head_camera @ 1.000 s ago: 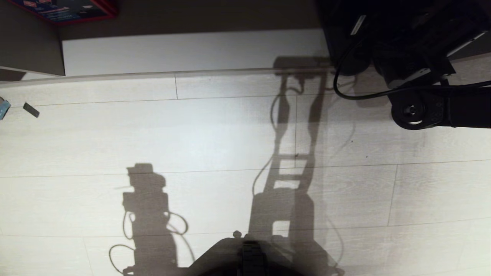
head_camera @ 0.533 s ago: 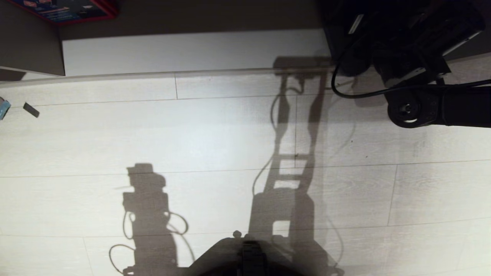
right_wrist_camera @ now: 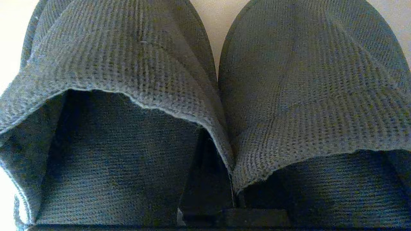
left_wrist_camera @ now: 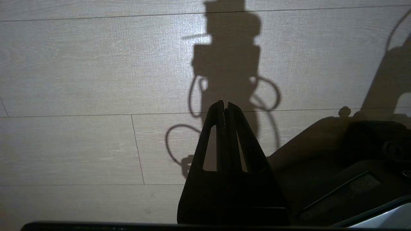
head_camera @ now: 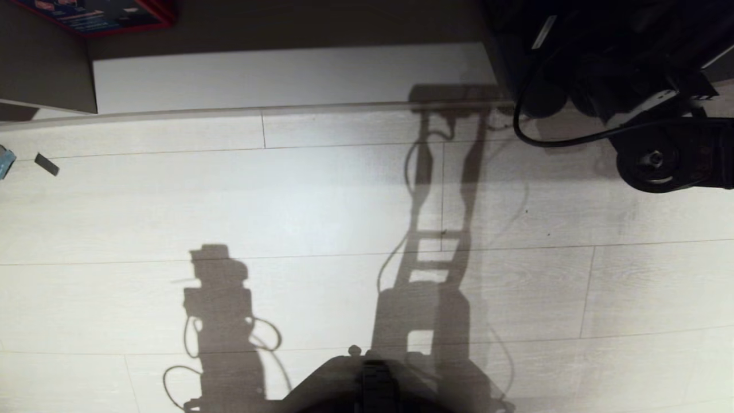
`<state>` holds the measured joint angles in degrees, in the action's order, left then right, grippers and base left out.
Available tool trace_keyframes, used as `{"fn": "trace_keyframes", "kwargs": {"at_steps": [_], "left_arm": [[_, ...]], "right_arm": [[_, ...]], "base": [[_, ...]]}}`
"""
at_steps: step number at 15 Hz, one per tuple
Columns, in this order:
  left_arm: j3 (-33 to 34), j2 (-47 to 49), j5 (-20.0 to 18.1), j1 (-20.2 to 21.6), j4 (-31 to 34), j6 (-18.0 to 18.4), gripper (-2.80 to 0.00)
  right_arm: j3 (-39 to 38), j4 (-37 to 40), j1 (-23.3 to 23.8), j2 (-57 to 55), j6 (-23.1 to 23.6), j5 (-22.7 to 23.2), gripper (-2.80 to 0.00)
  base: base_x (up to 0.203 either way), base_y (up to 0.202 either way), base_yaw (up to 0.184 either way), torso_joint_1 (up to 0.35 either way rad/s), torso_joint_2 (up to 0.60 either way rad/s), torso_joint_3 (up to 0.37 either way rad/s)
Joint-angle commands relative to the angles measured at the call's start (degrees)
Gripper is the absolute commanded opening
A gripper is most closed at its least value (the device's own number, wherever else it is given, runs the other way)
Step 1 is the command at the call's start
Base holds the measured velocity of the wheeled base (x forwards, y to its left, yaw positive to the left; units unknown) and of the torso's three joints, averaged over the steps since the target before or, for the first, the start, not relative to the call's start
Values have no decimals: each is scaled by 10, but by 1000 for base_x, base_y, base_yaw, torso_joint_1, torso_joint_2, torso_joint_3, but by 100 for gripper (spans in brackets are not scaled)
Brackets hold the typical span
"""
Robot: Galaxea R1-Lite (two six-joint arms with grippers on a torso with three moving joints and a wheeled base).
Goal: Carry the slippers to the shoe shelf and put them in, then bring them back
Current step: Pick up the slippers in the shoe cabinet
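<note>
The right pincer (right_wrist_camera: 229, 179) is closed on the slippers (right_wrist_camera: 205, 96), pinching the two inner edges of their toe bands where the pair meets. In the right wrist view the slippers fill nearly the whole picture: two dark grey, knitted-looking toe bands side by side and touching along the middle, their open mouths facing the camera and their rounded toes pointing away. A pale surface shows in the narrow gap between the toes and at the corners. One finger (right_wrist_camera: 205, 189) of the pincer shows as a dark shape inside the mouth of one slipper, against its inner edge.

In the head view the right arm (head_camera: 659, 160) is at the far right, reaching over the front edge of the shoe shelf (head_camera: 287, 74), whose pale base runs across the far side of the floor (head_camera: 287, 201). The arm's bulk and a looping black cable (head_camera: 550, 140) hide the pincer and the slippers there, so that view does not show whether they rest on the base. A red-edged box (head_camera: 97, 14) lies at the far left corner, and a small dark scrap (head_camera: 46, 164) sits on the floor near the left edge.

The left pincer (left_wrist_camera: 224, 107) hangs over bare floor beside the robot's base (head_camera: 373, 384), its fingers pressed together and empty. Shadows of both arms fall across the pale planks.
</note>
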<state>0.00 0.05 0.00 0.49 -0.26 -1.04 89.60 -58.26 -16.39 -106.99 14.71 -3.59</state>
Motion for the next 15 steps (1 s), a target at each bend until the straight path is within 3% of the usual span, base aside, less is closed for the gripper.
{"fn": "trace_keyframes", "kwargs": {"at_steps": [1, 10, 15], "left_arm": [[0, 0, 0, 0, 0, 0, -280], [0, 0, 0, 0, 0, 0, -280], [0, 0, 0, 0, 0, 0, -280]], "right_arm": [[-62, 3, -4, 76, -5, 1, -280], [-406, 22, -48, 269, -19, 8, -280], [-521, 97, -64, 399, -11, 8, -280]], "base": [[0, 0, 0, 0, 0, 0], [0, 0, 0, 0, 0, 0], [0, 0, 0, 0, 0, 0]]}}
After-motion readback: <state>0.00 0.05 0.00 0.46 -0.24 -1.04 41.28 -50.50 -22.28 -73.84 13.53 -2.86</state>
